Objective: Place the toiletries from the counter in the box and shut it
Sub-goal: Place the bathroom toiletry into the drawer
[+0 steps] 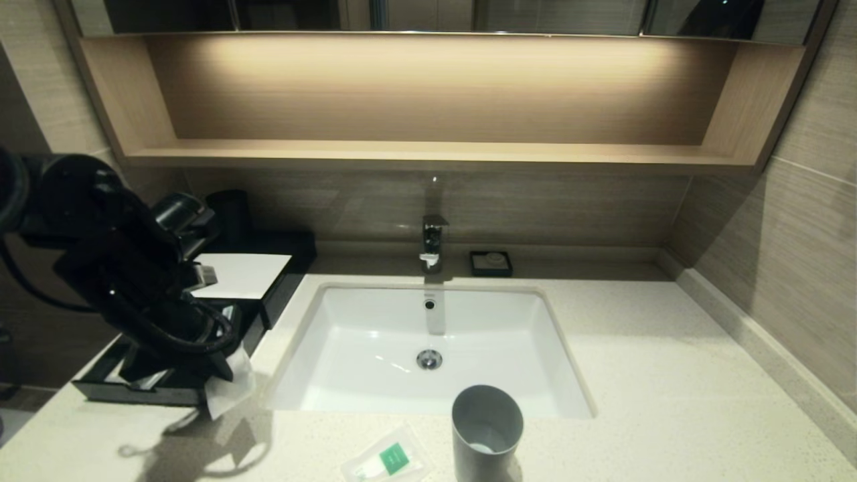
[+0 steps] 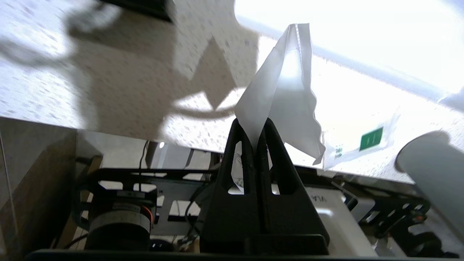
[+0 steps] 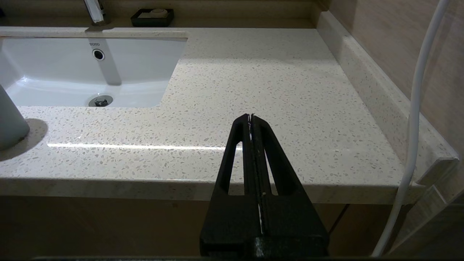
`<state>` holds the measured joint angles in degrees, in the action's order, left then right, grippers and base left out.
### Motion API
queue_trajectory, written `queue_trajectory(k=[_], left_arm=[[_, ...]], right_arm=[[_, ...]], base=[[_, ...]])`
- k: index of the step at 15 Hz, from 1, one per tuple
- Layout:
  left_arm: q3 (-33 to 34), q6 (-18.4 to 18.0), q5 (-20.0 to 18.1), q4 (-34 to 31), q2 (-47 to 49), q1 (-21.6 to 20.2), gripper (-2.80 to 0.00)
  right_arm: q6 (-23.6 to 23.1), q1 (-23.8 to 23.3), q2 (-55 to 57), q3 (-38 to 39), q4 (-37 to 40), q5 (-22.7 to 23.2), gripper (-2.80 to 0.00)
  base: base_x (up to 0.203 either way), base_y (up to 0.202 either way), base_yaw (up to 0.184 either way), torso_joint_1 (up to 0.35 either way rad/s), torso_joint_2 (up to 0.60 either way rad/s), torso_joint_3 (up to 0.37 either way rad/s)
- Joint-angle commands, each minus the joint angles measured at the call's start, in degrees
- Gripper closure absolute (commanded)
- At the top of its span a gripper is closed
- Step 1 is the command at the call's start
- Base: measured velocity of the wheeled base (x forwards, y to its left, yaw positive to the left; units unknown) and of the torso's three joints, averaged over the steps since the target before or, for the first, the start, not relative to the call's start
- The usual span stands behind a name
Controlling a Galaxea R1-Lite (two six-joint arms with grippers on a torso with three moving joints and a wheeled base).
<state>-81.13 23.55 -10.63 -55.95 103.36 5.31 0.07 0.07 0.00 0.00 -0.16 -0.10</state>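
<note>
My left gripper [image 2: 255,125] is shut on a corner of a pale translucent sachet [image 2: 286,83]. It holds the sachet above the counter [image 1: 669,375], at the front corner of the box's pulled-out drawer [image 1: 127,391]. In the head view the sachet [image 1: 231,388] hangs below the dark arm. The box [image 1: 241,274] is black with a white top panel and stands at the counter's left. A second sachet with a green square [image 1: 388,458] lies flat near the front edge; the left wrist view shows this sachet [image 2: 362,143] too. My right gripper [image 3: 251,116] is shut and empty, off the counter's front right.
A grey tumbler cup [image 1: 485,428] stands right of the flat sachet, in front of the white sunken basin [image 1: 375,335]. A faucet [image 1: 433,241] and a small black soap dish [image 1: 491,263] sit at the back wall. A raised ledge [image 3: 366,79] borders the right side.
</note>
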Motion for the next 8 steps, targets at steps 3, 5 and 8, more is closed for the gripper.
queue_trajectory(k=[3, 5, 8], left_arm=[[-5.4, -1.4, -0.3, 0.4, 2.9, -7.8, 0.00], [-7.3, -1.4, -0.4, 0.8, 4.5, -9.5, 0.00], [-9.6, -1.7, -0.3, 0.9, 7.3, -10.9, 0.00]], right_arm=[[0.0, 0.0, -0.1, 0.0, 0.0, 0.0, 0.00], [0.0, 0.0, 0.0, 0.1, 0.0, 0.0, 0.00], [0.0, 0.0, -0.1, 0.1, 0.0, 0.0, 0.00]], base=[[0.000, 0.000, 0.000, 0.000, 0.00, 0.000], [0.000, 0.000, 0.000, 0.000, 0.00, 0.000], [0.000, 0.000, 0.000, 0.000, 0.00, 0.000]])
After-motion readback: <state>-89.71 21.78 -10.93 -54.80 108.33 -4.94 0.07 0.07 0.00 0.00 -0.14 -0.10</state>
